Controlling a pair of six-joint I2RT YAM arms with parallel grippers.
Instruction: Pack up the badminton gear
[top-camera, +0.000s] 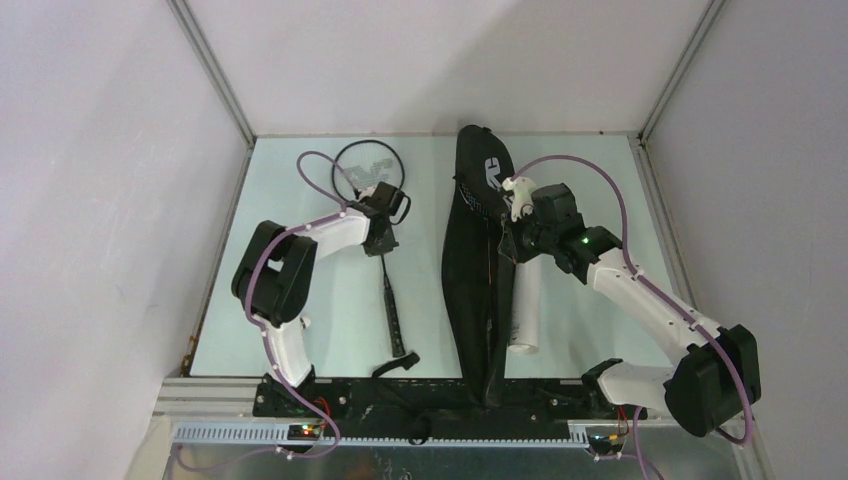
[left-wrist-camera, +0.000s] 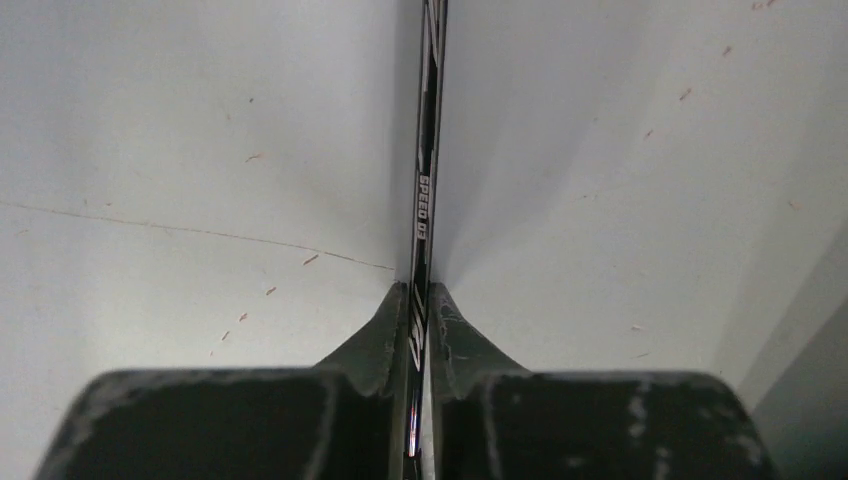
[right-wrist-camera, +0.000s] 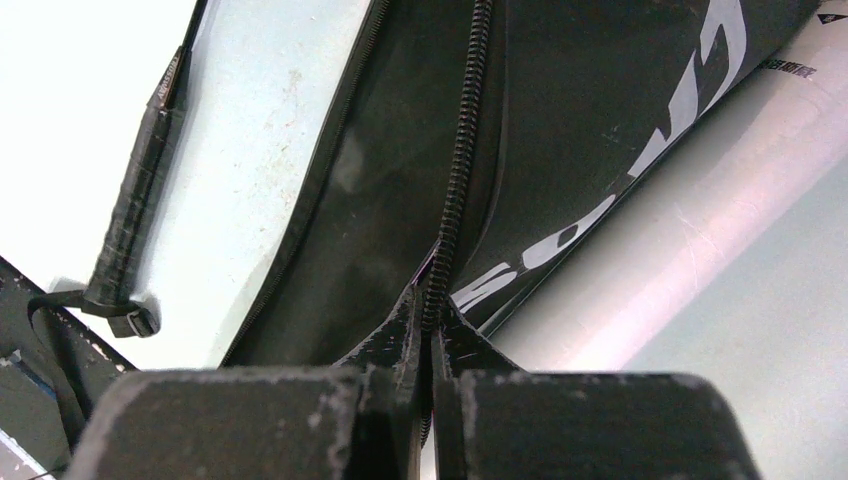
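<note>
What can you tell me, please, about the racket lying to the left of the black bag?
The racket is thin and black, with a glossy shaft that looks like carbon or metal. It appears to rest on the pale table, its oval strung head towards the far side and its tape-wrapped handle towards the near edge. White lettering reading SPEED runs along the shaft. The left gripper is closed on the shaft nearer the handle.

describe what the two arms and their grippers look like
Both the left arm and right arm have white links with bulky black joint housings, and a purple cable loops along each. A small green light glows on the right arm. The left gripper and right gripper have dark, scuffed fingers tapering to wedge tips.
</note>
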